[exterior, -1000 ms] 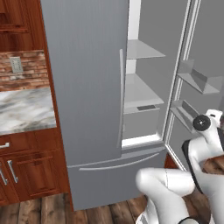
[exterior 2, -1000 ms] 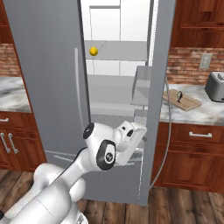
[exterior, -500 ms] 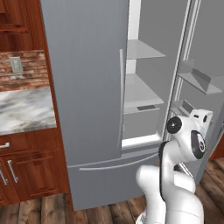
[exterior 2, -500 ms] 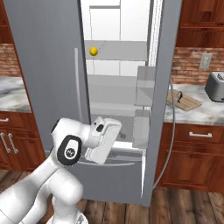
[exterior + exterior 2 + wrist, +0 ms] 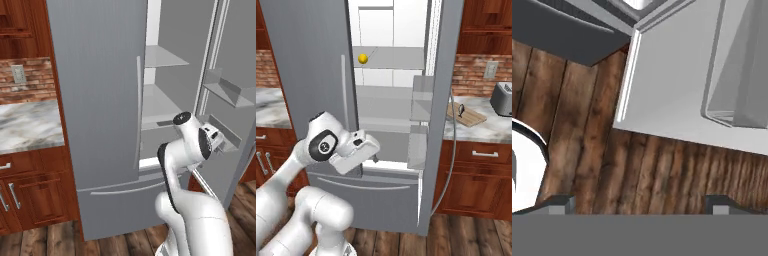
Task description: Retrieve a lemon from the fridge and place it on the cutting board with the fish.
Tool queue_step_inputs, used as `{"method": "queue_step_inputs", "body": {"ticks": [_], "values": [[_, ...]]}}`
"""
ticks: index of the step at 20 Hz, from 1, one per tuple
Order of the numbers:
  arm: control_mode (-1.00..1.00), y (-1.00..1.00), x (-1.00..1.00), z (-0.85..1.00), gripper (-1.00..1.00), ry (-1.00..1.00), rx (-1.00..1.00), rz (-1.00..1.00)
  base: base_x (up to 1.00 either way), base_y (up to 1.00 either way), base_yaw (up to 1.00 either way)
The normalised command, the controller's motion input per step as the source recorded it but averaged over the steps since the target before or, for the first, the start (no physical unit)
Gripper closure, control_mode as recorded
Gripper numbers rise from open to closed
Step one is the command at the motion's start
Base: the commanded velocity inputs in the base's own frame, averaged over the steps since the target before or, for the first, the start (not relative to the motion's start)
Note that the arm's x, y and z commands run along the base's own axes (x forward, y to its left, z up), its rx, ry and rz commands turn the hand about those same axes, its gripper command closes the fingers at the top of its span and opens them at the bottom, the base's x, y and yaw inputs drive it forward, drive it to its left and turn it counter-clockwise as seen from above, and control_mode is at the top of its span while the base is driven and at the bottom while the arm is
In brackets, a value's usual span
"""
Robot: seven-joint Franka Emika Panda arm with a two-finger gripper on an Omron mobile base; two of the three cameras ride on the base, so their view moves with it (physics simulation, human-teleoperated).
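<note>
Yellow lemon (image 5: 362, 58) sits high on a fridge (image 5: 391, 55) shelf while my end effector (image 5: 639, 202), wide open and empty, points at the floor, so I risk clipping the open door (image 5: 441, 110) swinging up to it.

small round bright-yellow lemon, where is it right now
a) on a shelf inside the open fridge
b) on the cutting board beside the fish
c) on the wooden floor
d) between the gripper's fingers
a: in the right base view the small round bright-yellow lemon sits on an upper shelf inside the tall grey fridge, whose right door stands open, far from the light-tan wooden cutting board on the counter.
</note>
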Motion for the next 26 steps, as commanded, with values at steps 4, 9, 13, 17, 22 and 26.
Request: {"method": "queue_step_inputs", "body": {"ticks": [4,9,13,17,22,26], "values": [[-1.00,0.65,0.26,-0.08,-1.00,-0.24,0.68,-0.31,0.00,0.00,0.00],[-1.00,0.90,0.16,0.00,-1.00,-0.38,0.52,-0.27,0.00,0.00,0.00],[-1.00,0.76,0.00,0.01,-1.00,-0.48,0.34,-0.12,0.00,0.00,0.00],[-1.00,0.58,0.00,0.17,-1.00,-0.42,0.01,-0.02,0.00,0.00,0.00],[-1.00,0.25,0.10,0.54,-1.00,-0.26,-0.14,0.12,0.00,0.00,0.00],[-1.00,0.23,0.24,0.85,-1.00,-0.01,-0.23,0.14,0.00,0.00,0.00]]}}
